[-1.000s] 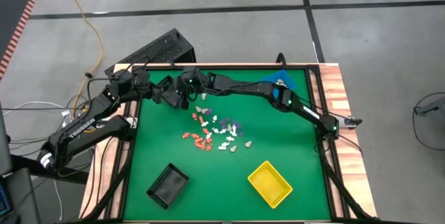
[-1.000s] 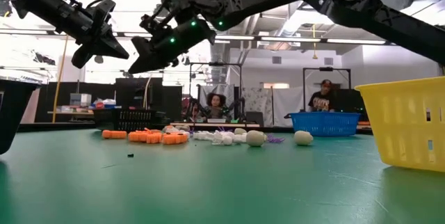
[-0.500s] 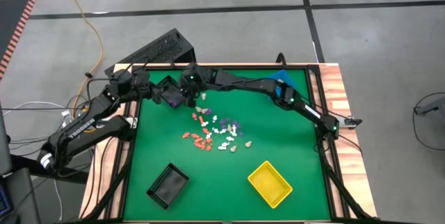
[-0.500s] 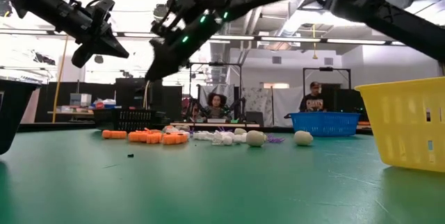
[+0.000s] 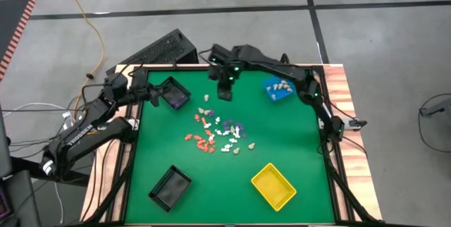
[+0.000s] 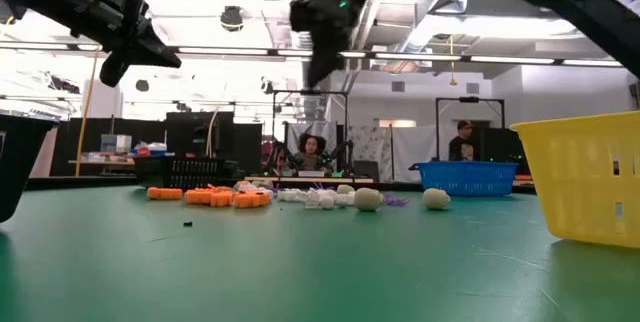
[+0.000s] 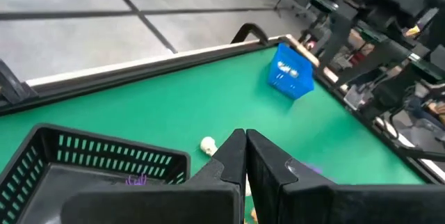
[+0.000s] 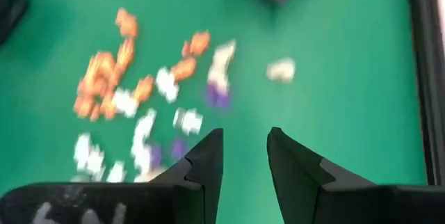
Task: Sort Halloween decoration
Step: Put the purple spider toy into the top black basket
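The Halloween decoration pieces (image 5: 217,132), small and orange, white, purple and beige, lie loose in the middle of the green table (image 5: 296,149); the right wrist view blurs them (image 8: 139,106). My right gripper (image 5: 225,93) hangs open above the far middle of the table, pointing steeply down, with nothing between its fingers (image 8: 245,137). My left gripper (image 5: 156,96) is shut and holds nothing (image 7: 245,144). It hovers beside the far-left black bin (image 5: 173,94), which holds purple pieces (image 7: 137,179). A blue bin (image 5: 280,88) at the far right holds beige pieces.
A yellow bin (image 5: 273,186) stands at the near right and a second black bin (image 5: 170,187) at the near left. A single beige piece (image 7: 207,145) lies near the far-left bin. Wooden rails (image 5: 338,114) edge the table. People sit in the room beyond (image 6: 312,152).
My right gripper has swung away from the far-left black bin toward the table's right, rising and tipping to point more steeply down. It has let a purple piece go into that bin. The other pieces and the bins have stayed where they were.
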### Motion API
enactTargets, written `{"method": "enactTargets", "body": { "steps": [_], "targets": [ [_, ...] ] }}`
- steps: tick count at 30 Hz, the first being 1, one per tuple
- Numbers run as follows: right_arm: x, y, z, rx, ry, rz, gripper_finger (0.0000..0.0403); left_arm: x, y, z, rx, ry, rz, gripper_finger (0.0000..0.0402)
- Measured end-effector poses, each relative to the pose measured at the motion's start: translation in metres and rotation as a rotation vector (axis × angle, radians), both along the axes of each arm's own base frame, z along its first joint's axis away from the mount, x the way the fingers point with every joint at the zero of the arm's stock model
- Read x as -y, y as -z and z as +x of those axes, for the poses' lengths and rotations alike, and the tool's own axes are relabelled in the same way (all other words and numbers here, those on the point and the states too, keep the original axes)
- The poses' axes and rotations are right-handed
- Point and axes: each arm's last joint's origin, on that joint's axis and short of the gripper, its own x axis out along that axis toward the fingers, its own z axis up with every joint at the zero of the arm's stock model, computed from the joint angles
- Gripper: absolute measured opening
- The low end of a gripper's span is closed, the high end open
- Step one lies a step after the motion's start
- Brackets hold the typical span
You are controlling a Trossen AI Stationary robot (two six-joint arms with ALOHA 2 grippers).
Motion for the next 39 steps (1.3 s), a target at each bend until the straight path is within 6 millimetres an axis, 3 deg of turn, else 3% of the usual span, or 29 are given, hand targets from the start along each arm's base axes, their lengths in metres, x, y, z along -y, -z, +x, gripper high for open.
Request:
{"method": "enactTargets", "body": {
  "steps": [6, 10, 13, 17, 23, 29, 34, 39],
  "targets": [
    [-0.018, -0.014, -0.051, -0.132, 0.025, 0.056, 0.0121, 0.005, -0.003, -0.004, 0.036, 0.008, 0.01, 0.0],
    [-0.045, -0.015, -0.097, -0.078, 0.121, 0.046, 0.0115, 0.006, -0.004, -0.004, 0.043, 0.007, 0.013, 0.0],
    [-0.076, -0.001, -0.121, 0.041, 0.203, -0.006, 0.0114, 0.006, -0.004, -0.004, 0.04, 0.007, 0.012, 0.0],
    [-0.119, 0.032, -0.137, 0.219, 0.286, -0.015, 0.0114, 0.005, -0.004, -0.004, 0.04, 0.004, 0.011, 0.0],
    [-0.164, 0.081, -0.15, 0.345, 0.328, -0.042, 0.0113, 0.005, -0.004, -0.004, 0.038, -0.019, 0.012, 0.0],
    [-0.186, 0.118, -0.142, 0.371, 0.32, -0.056, 0.0124, 0.004, -0.004, -0.005, 0.028, -0.053, 0.025, 0.0],
    [-0.197, 0.143, -0.129, 0.326, 0.314, -0.064, 0.0179, 0.004, -0.004, -0.005, 0.005, -0.024, 0.063, 0.0018],
    [-0.201, 0.164, -0.123, 0.268, 0.35, -0.05, 0.0248, 0.008, -0.002, -0.003, 0.021, 0.113, 0.026, 0.0074]
  ]
}}
